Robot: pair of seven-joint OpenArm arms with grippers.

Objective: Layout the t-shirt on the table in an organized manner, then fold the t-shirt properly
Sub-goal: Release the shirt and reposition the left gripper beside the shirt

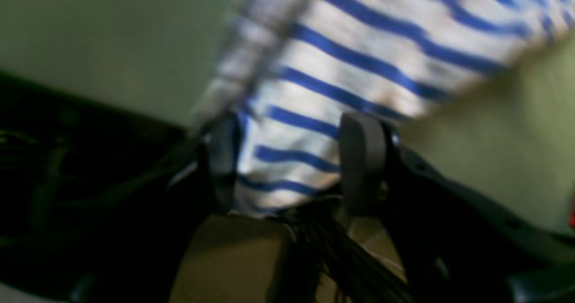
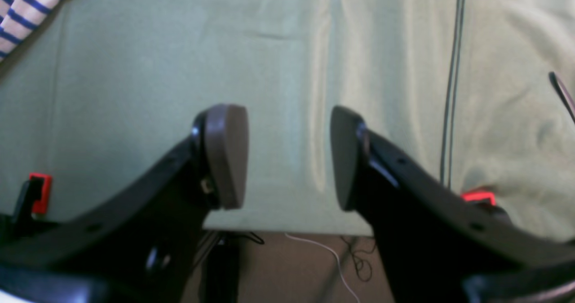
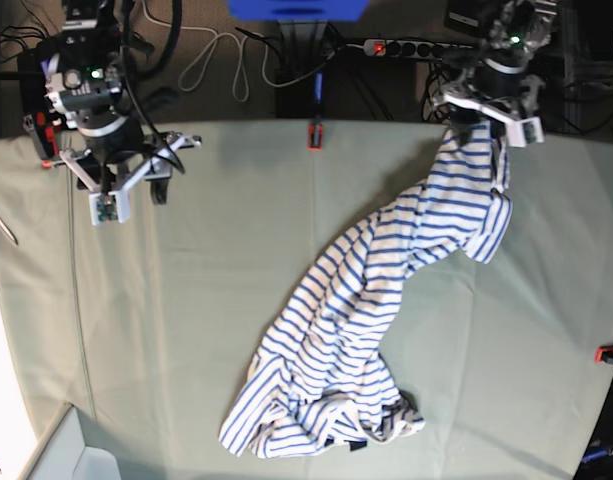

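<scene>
The left pincer [image 1: 287, 163] is open around one end of the soft white blue-striped t-shirt [image 3: 366, 300], about to close on it over the pale grey-green cloth counter [image 3: 186, 330]. The right pincer [image 2: 289, 157] hangs spread with nothing in it.

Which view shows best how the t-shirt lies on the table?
The base view: the whole t-shirt stretches from the left pincer across the table, bunched at its lower end. The left wrist view shows only blurred stripes between the pads; the right wrist view catches only a corner.
</scene>
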